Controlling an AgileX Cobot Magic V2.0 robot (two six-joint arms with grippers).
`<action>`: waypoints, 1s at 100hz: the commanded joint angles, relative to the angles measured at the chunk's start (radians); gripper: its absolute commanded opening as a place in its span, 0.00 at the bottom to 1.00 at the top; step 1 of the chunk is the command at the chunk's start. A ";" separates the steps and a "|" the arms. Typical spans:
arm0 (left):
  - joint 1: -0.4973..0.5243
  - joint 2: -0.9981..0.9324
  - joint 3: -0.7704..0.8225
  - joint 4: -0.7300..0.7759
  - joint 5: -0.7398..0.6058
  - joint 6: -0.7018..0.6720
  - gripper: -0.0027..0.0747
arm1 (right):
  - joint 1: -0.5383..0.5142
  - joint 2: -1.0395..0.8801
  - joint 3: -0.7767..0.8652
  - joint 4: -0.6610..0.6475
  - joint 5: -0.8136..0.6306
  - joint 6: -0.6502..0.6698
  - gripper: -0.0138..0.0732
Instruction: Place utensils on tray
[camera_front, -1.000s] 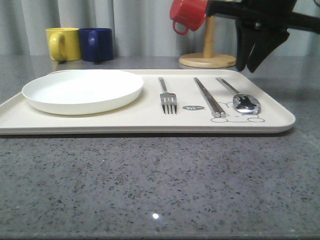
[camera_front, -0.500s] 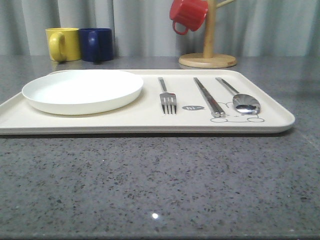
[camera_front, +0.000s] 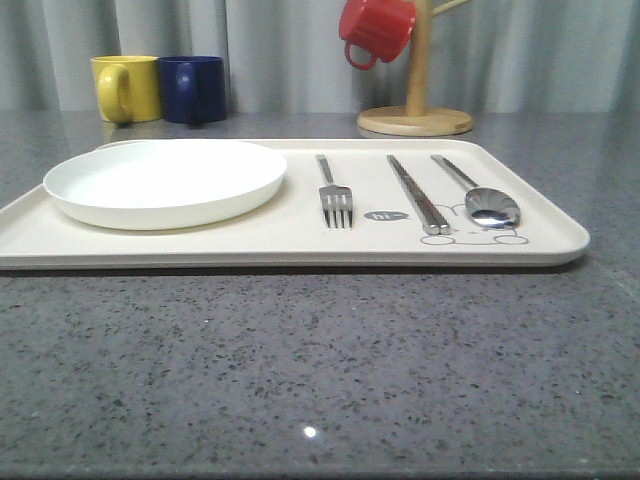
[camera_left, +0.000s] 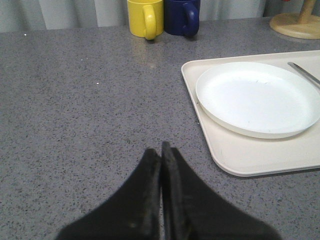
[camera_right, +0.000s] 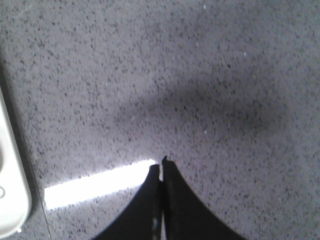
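Grey speckled stone table (camera_front: 320, 370), pale grey curtain (camera_front: 280, 50) behind. Cream tray (camera_front: 250, 240) holds white plate (camera_front: 165, 180), fork (camera_front: 335, 195), chopsticks (camera_front: 418, 195), spoon (camera_front: 480, 195) side by side. Yellow mug (camera_front: 125, 88), navy mug (camera_front: 193, 90) behind; red mug (camera_front: 376, 30) on wooden stand (camera_front: 416, 118). Left end effector (camera_left: 161, 150) closed, empty, over bare table. Right end effector (camera_right: 161, 165) closed, empty.

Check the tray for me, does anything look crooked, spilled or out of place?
Nothing stands out. The plate, fork, chopsticks and spoon lie flat on the tray, cutlery roughly parallel with gaps between. No spills. Both pincers, left and right, are shut over bare counter.
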 joint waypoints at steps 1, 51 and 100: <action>-0.008 0.011 -0.024 -0.007 -0.071 -0.009 0.01 | -0.013 -0.094 0.039 -0.010 -0.065 -0.012 0.09; -0.008 0.011 -0.024 -0.007 -0.071 -0.009 0.01 | -0.023 -0.598 0.656 -0.014 -0.659 -0.012 0.08; -0.008 0.011 -0.024 -0.007 -0.071 -0.009 0.01 | -0.022 -1.167 1.179 -0.108 -1.164 -0.029 0.08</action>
